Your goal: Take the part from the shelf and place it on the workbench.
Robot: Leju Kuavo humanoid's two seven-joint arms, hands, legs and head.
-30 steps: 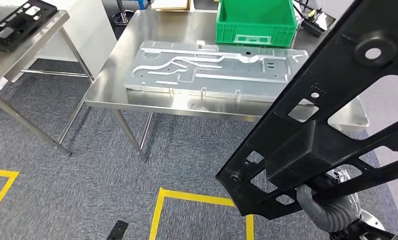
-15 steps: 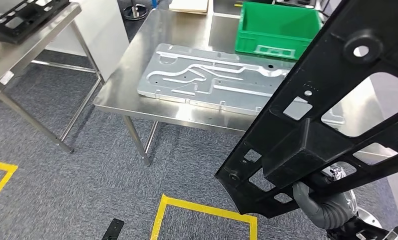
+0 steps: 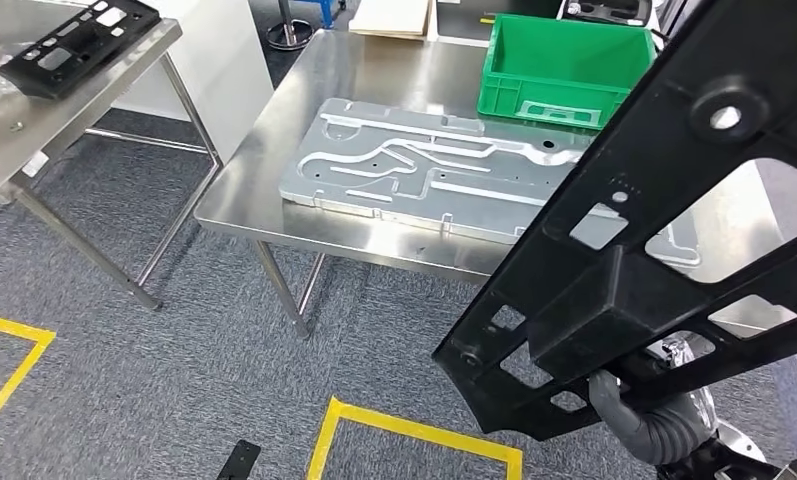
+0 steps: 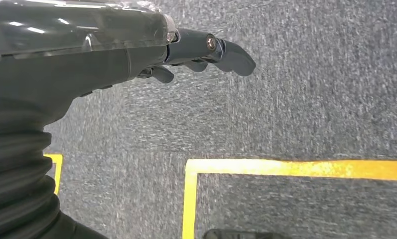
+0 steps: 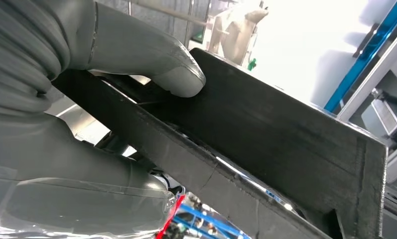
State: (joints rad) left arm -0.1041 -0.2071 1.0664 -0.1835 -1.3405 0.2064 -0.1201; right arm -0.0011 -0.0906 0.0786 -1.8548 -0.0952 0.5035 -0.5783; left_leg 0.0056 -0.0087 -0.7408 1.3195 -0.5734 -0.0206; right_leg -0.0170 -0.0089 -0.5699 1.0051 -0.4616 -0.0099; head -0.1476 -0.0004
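The right hand [image 3: 642, 410] grips a large black plastic frame [image 3: 664, 230] near its lower end, holding it up off the floor in the air. In the right wrist view, the thick grey thumb [image 5: 151, 59] presses flat against one face of the frame [image 5: 266, 149], and the rest of the hand wraps the opposite side, so the fingers are closed tight on the part. From the fingers, the frame rises at a slant, up and away, and its upper end runs out of the picture. It has several cut-out openings and a round hole near the top.

Beyond the fingers and past the frame stands a steel desk [image 3: 274, 200]. On it lies a flat silver metal panel [image 3: 444, 180] with raised ribs, and farther back sits a green crate [image 3: 564, 70]. Well off to the left-hand side of the fingers is a second steel desk [image 3: 34, 140] carrying another black frame [image 3: 79, 45].

The left hand [image 4: 196, 50] hangs over grey carpet [image 3: 174, 380] marked with yellow tape lines [image 4: 286, 167]. Its fingers [image 4: 231, 52] are loosely extended and apart, holding nothing.
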